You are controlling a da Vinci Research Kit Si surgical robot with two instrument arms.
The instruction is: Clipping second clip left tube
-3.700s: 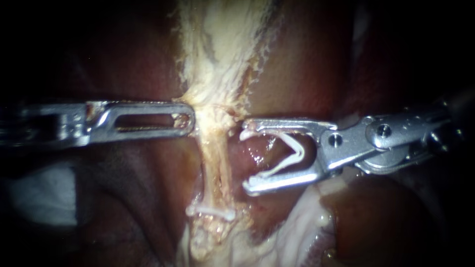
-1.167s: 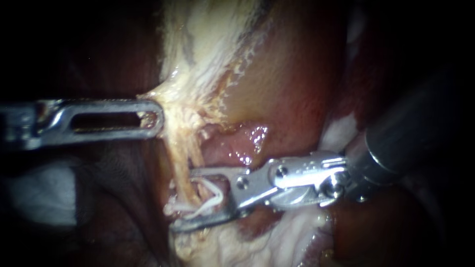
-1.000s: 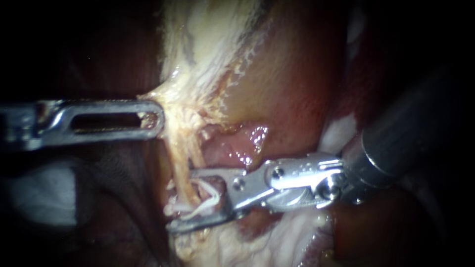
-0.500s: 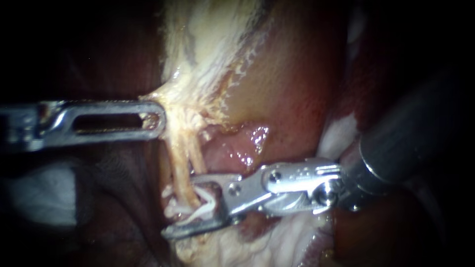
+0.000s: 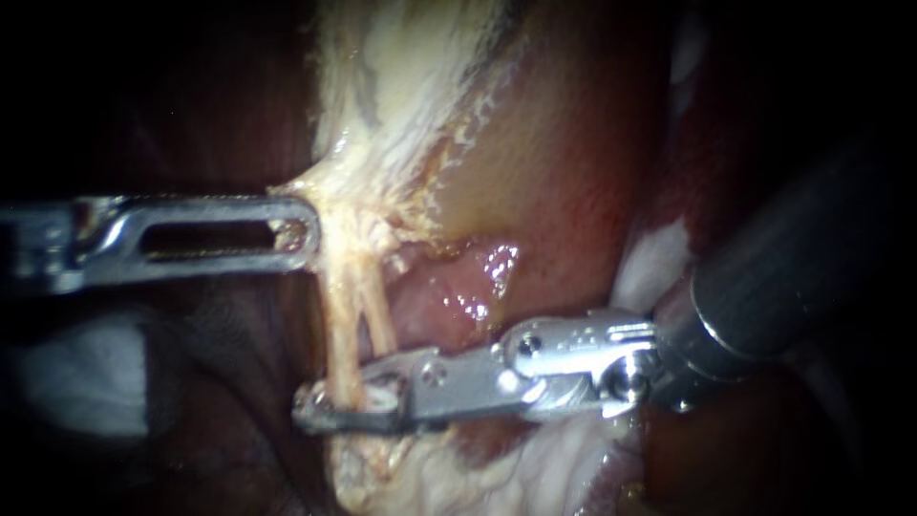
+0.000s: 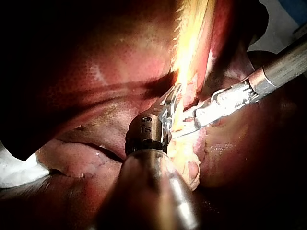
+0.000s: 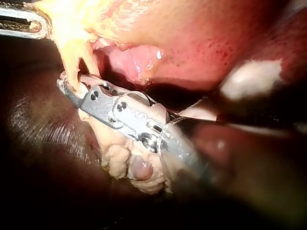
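Right instrument [image 5: 334, 411] has its jaws squeezed onto the left tube [image 5: 342, 330], low down, just above the fatty lump [image 5: 382, 468]. Left instrument [image 5: 298, 234] grips the pale tissue [image 5: 353, 205] up top. The tube looks thin, soft and tearable, so I'd grip square across, no tugging

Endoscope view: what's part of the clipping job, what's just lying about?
Job: steel right instrument, jaws shut on pale yellow tube; steel slotted left instrument, jaws shut on pale fibrous tissue.
Lying about: dark red liver; whitish patch.
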